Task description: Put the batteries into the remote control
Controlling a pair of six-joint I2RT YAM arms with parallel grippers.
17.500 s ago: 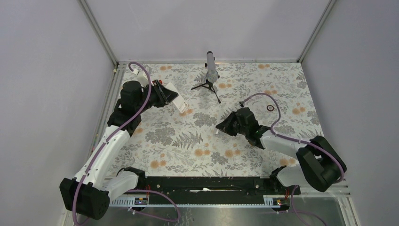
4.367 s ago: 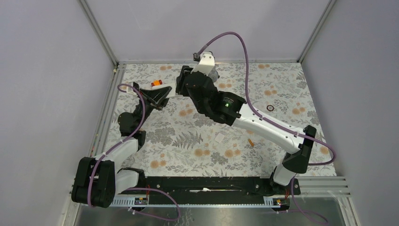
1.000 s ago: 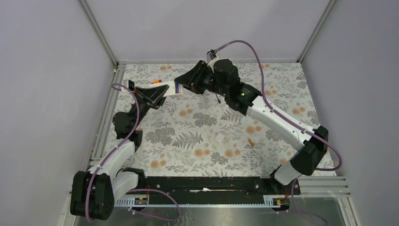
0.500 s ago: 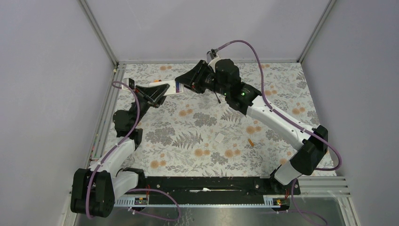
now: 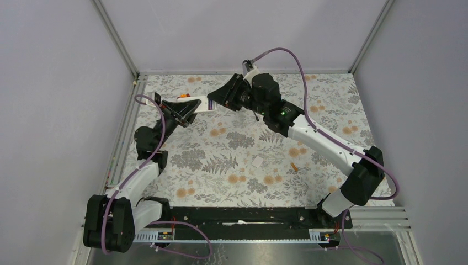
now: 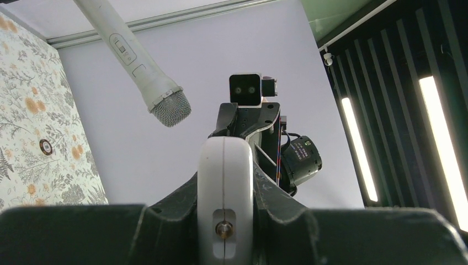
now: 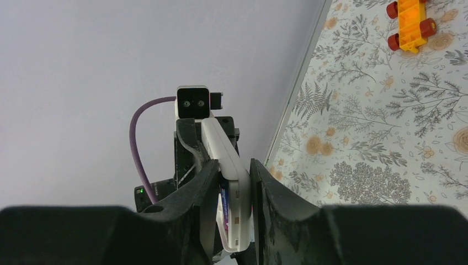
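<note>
Both arms meet up at the far left of the counter (image 5: 221, 165), and the remote control (image 5: 203, 104) hangs in the air between them. The left gripper (image 5: 192, 106) is clamped tight on one end. The right gripper (image 5: 213, 101) has its jaws drawn narrow around the other end. The remote's long axis runs straight from one gripper to the other, nearly level, so each arm looks down its length at the other.

Look at the right wrist view. A sliver of the blue-purple battery (image 7: 224, 203) sits between one finger and the remote's body, tucked against its open back. From overhead you can spot it too, just beside the black fingers. The left wrist view gives only the remote's thin edge, with the microphone (image 6: 138, 61) above. Whether that battery is fully seated, I can't tell.

Now the orange battery (image 5: 294, 165): it's lying loose on the counter, well apart from all this, toward the near right. The white cover (image 5: 258, 160) lies near it. That's the right arm's side, so I'd expect the right gripper to fetch it while the left one holds. The orange toy (image 7: 411, 19) shows clearly only from the right wrist.
</note>
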